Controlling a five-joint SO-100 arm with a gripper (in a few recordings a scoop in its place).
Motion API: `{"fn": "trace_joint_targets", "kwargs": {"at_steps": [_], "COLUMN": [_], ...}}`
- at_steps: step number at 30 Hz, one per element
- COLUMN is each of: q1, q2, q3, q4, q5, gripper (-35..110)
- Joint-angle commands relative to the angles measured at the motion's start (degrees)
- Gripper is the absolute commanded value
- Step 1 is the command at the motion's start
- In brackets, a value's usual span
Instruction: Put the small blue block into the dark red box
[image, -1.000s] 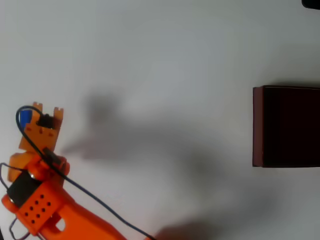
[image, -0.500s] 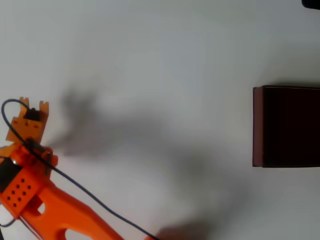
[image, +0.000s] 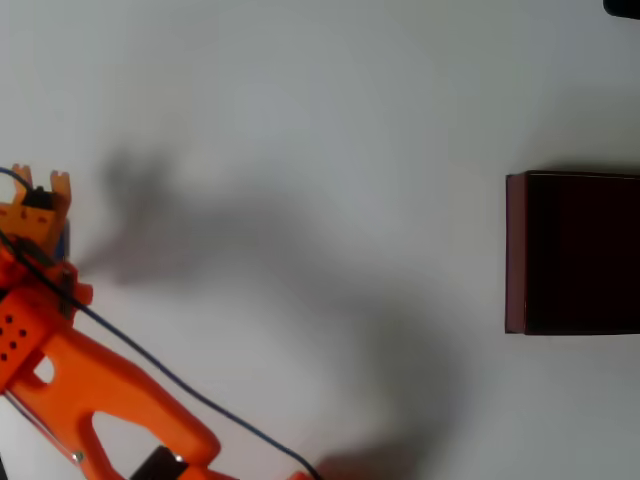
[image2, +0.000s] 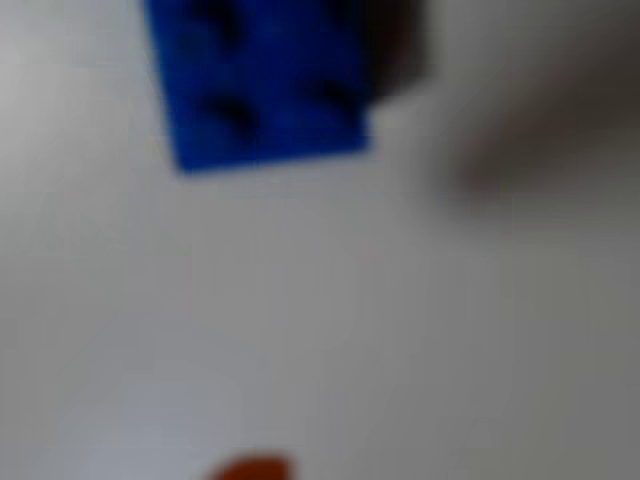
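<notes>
— What colours sit on the table (image: 300, 100)?
— The table is plain pale grey-white, with soft grey shadows. The arm (image: 90, 390) at the left is bright orange, trailed by a dark blue cable (image: 150, 360).
— And the box?
— The dark red box (image: 515, 250), far right, has maroon walls and a near-black inside.
— The block?
— The small blue block (image2: 265, 85) is saturated blue with darker spots, blurred in the wrist view.

table (image: 300, 100): white | small blue block (image2: 260, 85) far left | dark red box (image: 572, 252) right edge

A bare white table (image: 300, 120) under an overhead camera suggests a lab bench; nothing else tells.
</notes>
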Motion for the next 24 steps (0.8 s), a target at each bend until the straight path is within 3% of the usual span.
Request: {"fn": "trace_joint_targets", "kwargs": {"at_steps": [1, 20, 24], "q1": [-1.49, -1.23, -0.35], "q2": [-0.88, -10.90, -17.23], "q3": [-6.50, -21.18, -33.05], "q4": [2.11, 4.75, 11.43], "q5": [-0.70, -3.69, -5.62], "gripper": [22, 22, 22]}}
